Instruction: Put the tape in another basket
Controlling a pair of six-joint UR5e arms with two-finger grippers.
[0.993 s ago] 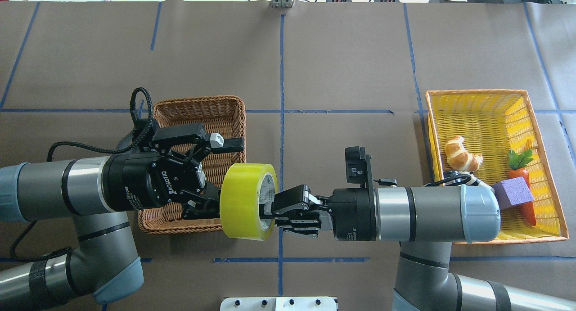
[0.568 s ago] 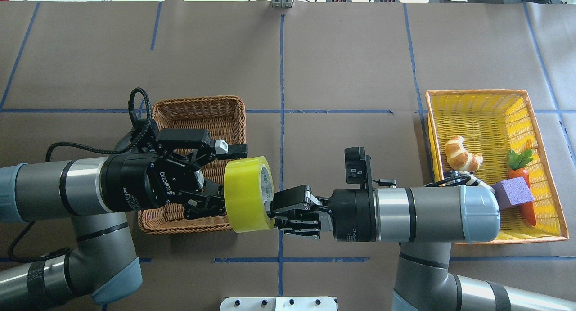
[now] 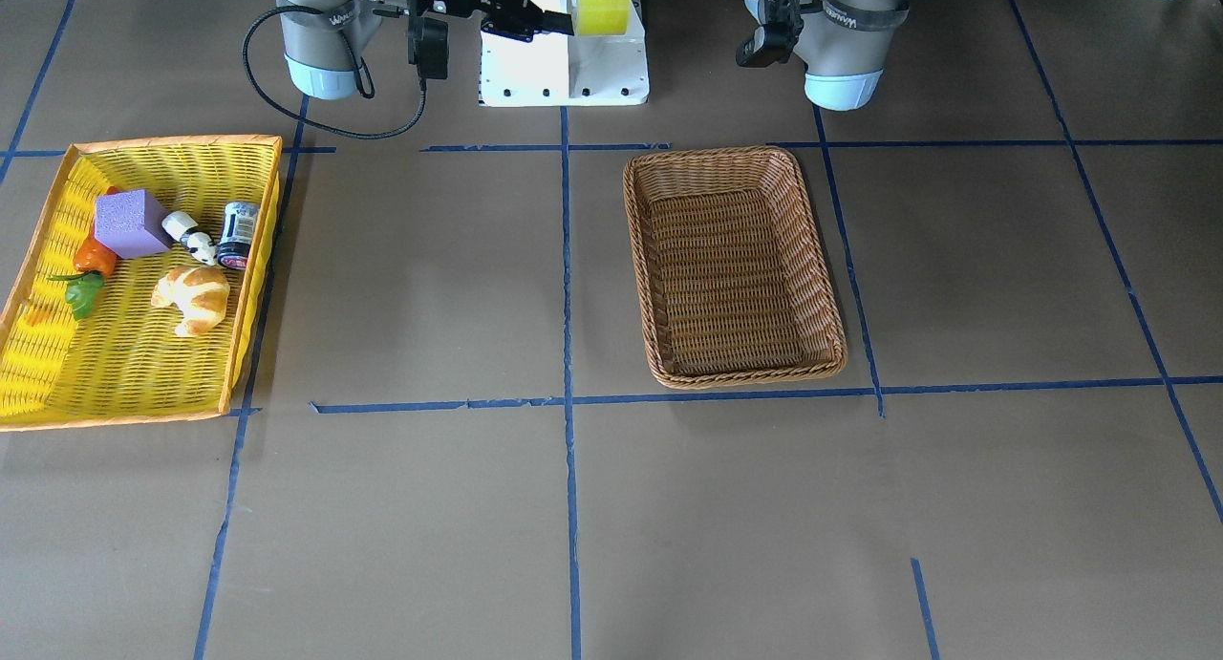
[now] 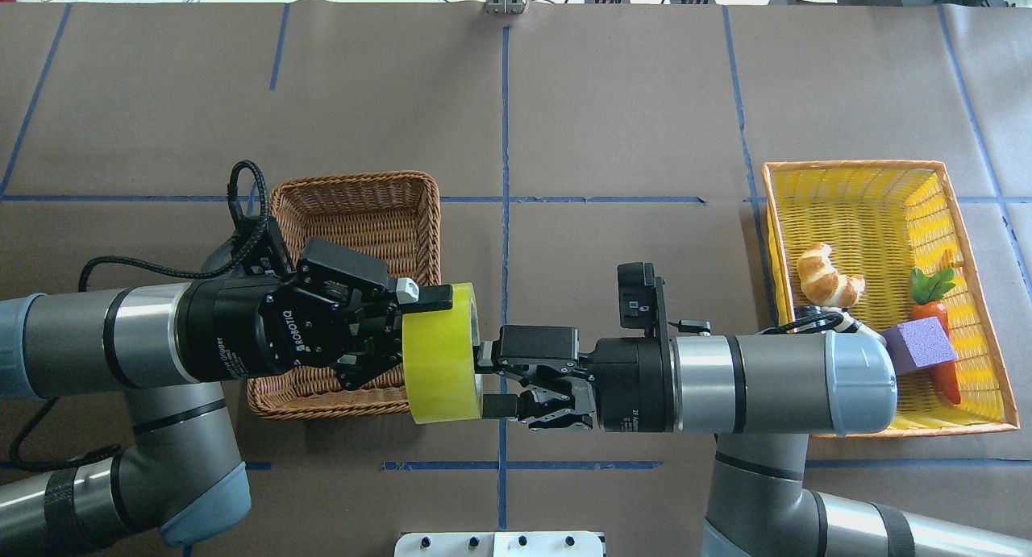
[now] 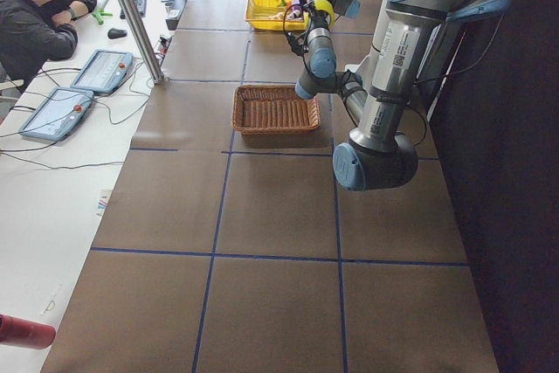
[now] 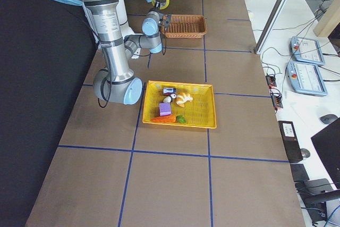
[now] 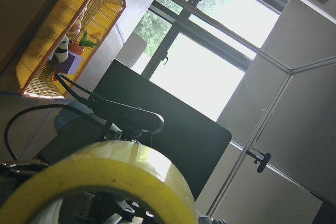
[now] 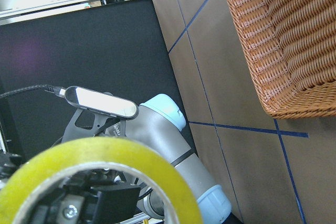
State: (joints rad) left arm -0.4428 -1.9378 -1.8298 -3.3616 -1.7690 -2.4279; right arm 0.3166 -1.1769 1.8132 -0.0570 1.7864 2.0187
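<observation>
Just switched grip: now clamping tape [image 4: 436,355] with left end effector [image 4: 407,335], right end effector [image 4: 490,380] spread apart, probably ready for basket [image 4: 355,180] drop.

One tape [image 4: 435,355], one wicker basket [image 4: 363,218], one yellow basket [image 4: 846,202], one croissant [image 4: 826,276], one carrot [image 4: 950,380]

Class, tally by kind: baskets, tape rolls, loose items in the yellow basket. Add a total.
Baskets: 2 (brown woven wicker basket, yellow mesh basket)
Tape rolls: 1 (yellow-green packing tape roll)
Loose items: 5 (croissant, purple cube, orange carrot, black-and-white toy, dark can)
Total: 8
</observation>
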